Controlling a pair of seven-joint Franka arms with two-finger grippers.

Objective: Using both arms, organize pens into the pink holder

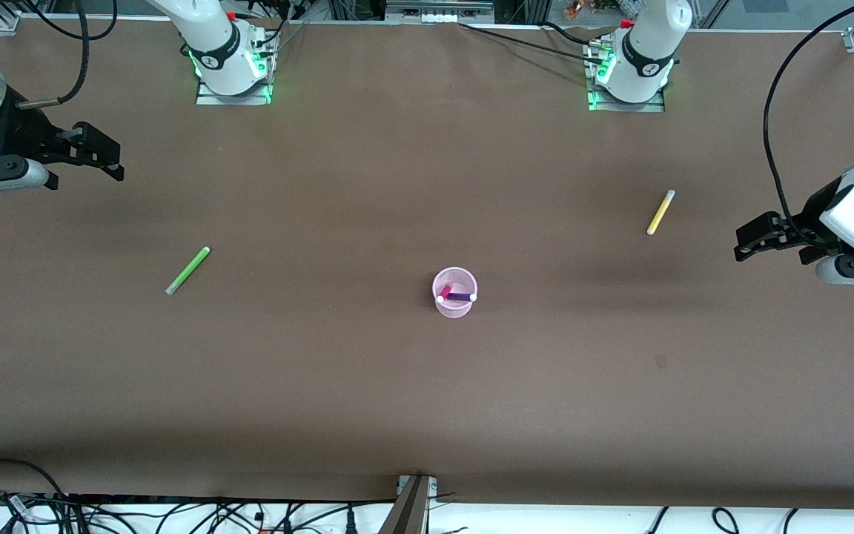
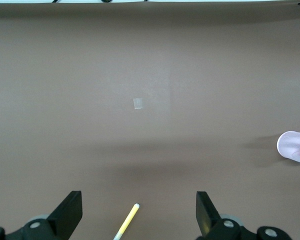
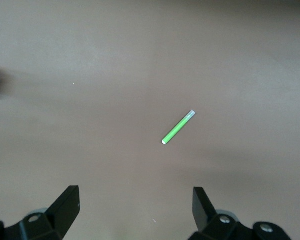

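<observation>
While both arms wait out at the ends of the tabletop, the left claw [image 1: 747, 241] hangs in the air over the left arm's end with its fingers [image 2: 70, 211] spread wide and nothing between them; the right claw [image 1: 104, 158] hangs the same way over the right arm's end, fingers [image 3: 66, 204] wide apart and empty. Outward from the left claw, the yellow pen [image 1: 660, 212] lies flat on the bare tabletop [image 1: 368, 185], toward the left arm's end and nearer the edge where the bases stand than the cup is. Outward from the right claw, the light green pen [image 1: 188, 270] lies flat and slanted toward the right arm's end, well apart from everything else. Near the middle of the tabletop stands the pink holder [image 1: 454, 292], upright, with the magenta-pink pen [image 1: 445, 292] and the dark purple pen [image 1: 460, 297] inside it, their pale ends resting at the rim. A small pale mark [image 2: 138, 103] shows on the surface in the left wrist view
</observation>
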